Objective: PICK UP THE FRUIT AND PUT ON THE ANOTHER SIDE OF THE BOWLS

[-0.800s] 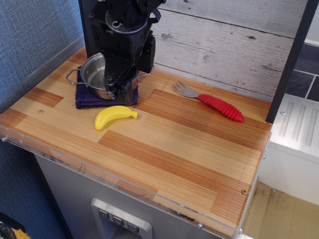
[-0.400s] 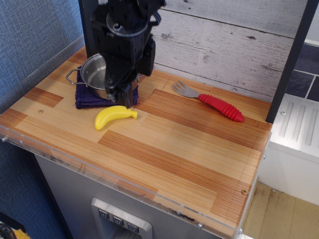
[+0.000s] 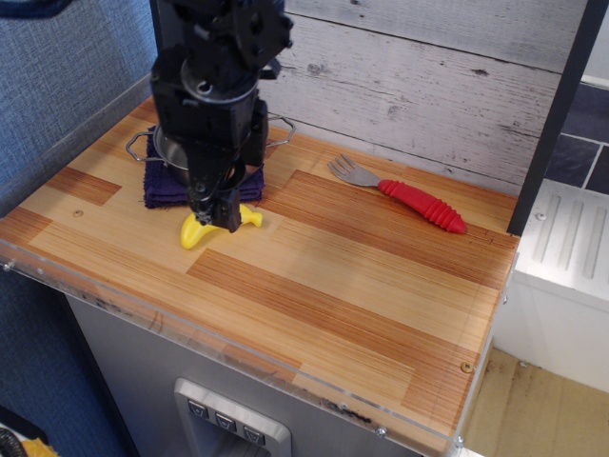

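Observation:
The yellow toy banana (image 3: 195,231) lies on the wooden tabletop just in front of the purple cloth. Only its two ends show, because my black gripper (image 3: 217,215) is low over its middle. The jaws look open, above the banana, and whether they touch it I cannot tell. The shiny steel pot (image 3: 164,145) stands on the cloth at the back left, mostly hidden behind my arm. Its loop handles show on the left (image 3: 139,143) and on the right (image 3: 282,125).
A dark purple cloth (image 3: 158,193) lies under the pot. A fork with a red handle (image 3: 419,203) lies at the back right. The wooden top (image 3: 333,286) ends in a clear front lip. A plank wall stands behind and a dark post (image 3: 557,114) at the right.
My gripper has come down a little and is now above the banana's middle. The banana, pot and fork have not moved.

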### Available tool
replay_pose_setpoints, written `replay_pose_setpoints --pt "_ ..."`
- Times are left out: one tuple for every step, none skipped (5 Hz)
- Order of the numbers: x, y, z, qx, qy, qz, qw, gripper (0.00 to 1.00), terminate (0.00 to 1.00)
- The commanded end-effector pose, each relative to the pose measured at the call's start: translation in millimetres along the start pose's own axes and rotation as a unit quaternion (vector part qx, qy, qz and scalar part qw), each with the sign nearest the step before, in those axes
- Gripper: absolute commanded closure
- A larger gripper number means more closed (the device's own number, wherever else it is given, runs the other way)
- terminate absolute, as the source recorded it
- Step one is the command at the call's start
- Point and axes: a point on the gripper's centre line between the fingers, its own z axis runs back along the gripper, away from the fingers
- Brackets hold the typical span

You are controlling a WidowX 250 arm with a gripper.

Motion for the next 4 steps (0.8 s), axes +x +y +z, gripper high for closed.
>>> replay_pose_setpoints --pt "17.8 -8.7 -6.5 -0.042 0.023 0.054 0.9974 0.0 0.0" --pt "30.7 -10.1 -14.8 -0.065 0.017 0.129 0.9894 0.0 0.0" --pt "36.1 -7.7 -20.8 -0.057 -0.006 0.164 0.9848 0.0 0.0" --pt "31.0 -8.0 -32.8 -0.053 -0.009 0.194 0.9795 0.0 0.0"
